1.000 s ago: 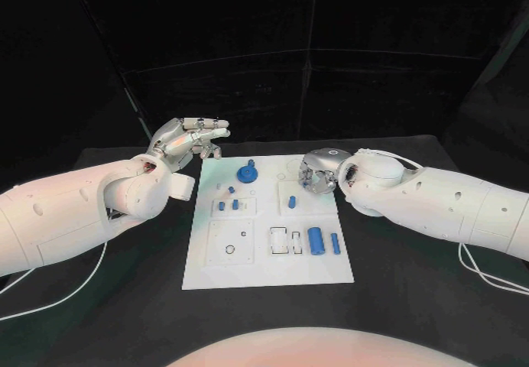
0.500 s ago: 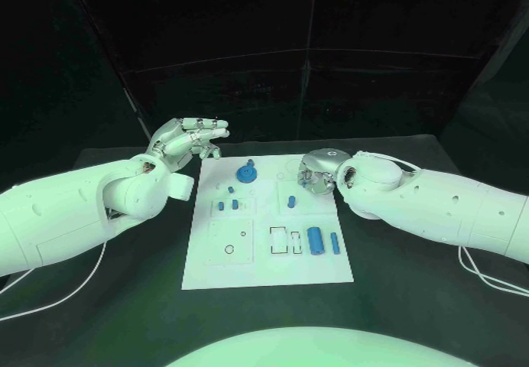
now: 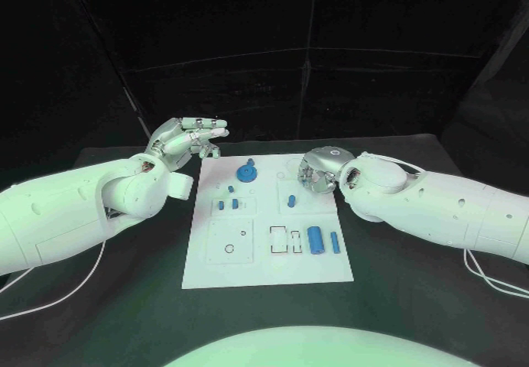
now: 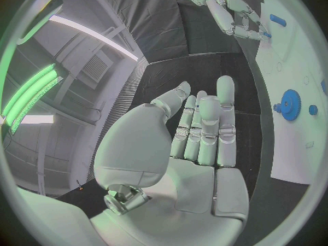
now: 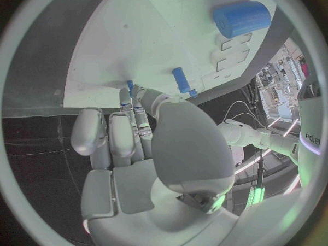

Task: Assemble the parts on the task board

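progress: looks early to mid. The task board (image 3: 268, 229) has several blue parts loose on it, so most seating is judged not yet done.
seated or standing: blue gear (image 3: 248, 173) with its knob sits at the board's far end, apparently on its post; small pegs (image 3: 227, 204) stand in the left-middle block. Cannot tell if they are fully pressed in.
left to do: blue cylinder (image 3: 316, 240) and thin blue bar (image 3: 335, 243) lie flat near the open rectangular slots (image 3: 286, 240); a ring outline (image 3: 229, 249) on the left panel holds nothing.
right hand (image 3: 316, 171): over the board's far right corner, fingers curled down toward the surface. In the right wrist view a small blue piece (image 5: 130, 85) shows right at the fingertips (image 5: 127, 101); it looks pinched, but cannot tell for sure.
near right fingers: short blue peg (image 5: 180, 80) just beyond the fingertips, not touching; blue cylinder well apart from them.
left hand (image 3: 187, 138): raised off the board's far left corner, fingers half curled, holding nothing visible.
near left fingers: gear is beside and below the fingertips, apart; no part is in contact with them.
next, judged: right hand places its piece, then the flat parts go in.
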You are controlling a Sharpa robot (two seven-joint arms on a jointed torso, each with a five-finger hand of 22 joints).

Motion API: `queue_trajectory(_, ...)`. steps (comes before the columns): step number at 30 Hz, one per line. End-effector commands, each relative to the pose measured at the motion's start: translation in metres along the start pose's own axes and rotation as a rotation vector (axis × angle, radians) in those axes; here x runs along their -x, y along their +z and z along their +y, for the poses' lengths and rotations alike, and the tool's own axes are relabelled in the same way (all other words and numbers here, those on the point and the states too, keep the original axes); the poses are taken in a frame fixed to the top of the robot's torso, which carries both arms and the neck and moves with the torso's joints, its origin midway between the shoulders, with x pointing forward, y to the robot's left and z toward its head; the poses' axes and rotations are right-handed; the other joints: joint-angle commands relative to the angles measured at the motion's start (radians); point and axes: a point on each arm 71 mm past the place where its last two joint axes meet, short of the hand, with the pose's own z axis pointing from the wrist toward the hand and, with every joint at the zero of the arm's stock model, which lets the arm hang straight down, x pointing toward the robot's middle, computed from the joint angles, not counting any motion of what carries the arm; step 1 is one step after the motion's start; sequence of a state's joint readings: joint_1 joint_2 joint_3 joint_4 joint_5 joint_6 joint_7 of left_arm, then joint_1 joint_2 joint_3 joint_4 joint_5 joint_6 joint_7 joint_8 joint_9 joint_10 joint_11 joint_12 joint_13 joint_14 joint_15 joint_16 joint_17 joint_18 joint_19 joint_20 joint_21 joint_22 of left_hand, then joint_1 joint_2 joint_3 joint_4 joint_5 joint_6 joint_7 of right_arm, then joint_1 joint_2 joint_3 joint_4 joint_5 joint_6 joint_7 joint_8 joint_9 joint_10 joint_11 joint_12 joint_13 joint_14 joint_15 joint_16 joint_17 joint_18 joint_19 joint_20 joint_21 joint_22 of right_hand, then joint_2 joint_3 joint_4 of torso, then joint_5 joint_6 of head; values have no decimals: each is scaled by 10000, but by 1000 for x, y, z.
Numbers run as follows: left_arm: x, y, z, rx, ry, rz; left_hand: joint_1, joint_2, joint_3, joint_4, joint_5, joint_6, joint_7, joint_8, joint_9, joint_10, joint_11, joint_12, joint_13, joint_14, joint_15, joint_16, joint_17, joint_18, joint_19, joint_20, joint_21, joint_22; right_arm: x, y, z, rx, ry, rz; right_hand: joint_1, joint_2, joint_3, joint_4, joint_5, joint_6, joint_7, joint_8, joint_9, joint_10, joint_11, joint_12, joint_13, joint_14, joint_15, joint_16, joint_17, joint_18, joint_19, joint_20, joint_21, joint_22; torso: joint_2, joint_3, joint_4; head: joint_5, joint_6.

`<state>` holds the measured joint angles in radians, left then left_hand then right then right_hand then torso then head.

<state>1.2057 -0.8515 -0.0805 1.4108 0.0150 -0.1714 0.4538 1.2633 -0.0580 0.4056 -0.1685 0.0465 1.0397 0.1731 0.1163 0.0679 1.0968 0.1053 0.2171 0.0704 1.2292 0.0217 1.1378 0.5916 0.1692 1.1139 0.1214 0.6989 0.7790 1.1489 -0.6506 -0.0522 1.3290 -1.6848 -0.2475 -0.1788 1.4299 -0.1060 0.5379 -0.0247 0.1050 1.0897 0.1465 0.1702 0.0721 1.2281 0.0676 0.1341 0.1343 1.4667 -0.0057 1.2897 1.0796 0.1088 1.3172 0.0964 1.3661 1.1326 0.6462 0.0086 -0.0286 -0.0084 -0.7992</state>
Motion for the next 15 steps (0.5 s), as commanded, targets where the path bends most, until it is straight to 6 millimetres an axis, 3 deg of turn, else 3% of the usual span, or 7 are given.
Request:
queue_trajectory(1,0,0,-1,-22,-71,52,87,23,-56,3,55,-46,2,10,-11,-79,6,17,-13,-55,8,-67,-6,137,-64,26,-51,-15,6,-2,1,145,147,-621,-148,-6,-4,60,-171,61,-12,-70,15,46,20,-89,-7,234,-59,4,-13,-175,73,0,40,15,-5,-4,-3,7,8)
queue_trajectory(5,1,0,-1,-20,-67,44,90,22,-64,3,54,-58,8,8,-11,-97,12,19,-14,-59,13,-71,-17,136,-62,30,-58,-21,7,-5,0,158,262,-774,-303,-2,-54,106,-523,80,-25,-95,15,69,15,-135,-4,241,-63,33,3,-179,83,-3,43,28,-3,-2,-3,8,23)
queue_trajectory(15,3,-1,-1,-12,-49,-1,94,24,-68,3,55,-68,13,5,-12,-110,16,20,-15,-61,16,-74,-24,136,-61,32,-64,-26,15,-26,2,396,629,-1084,-289,-11,-53,66,-515,87,-42,-109,14,83,-2,-157,-1,240,-73,35,-9,-179,87,-9,43,32,-17,-16,-4,42,33)
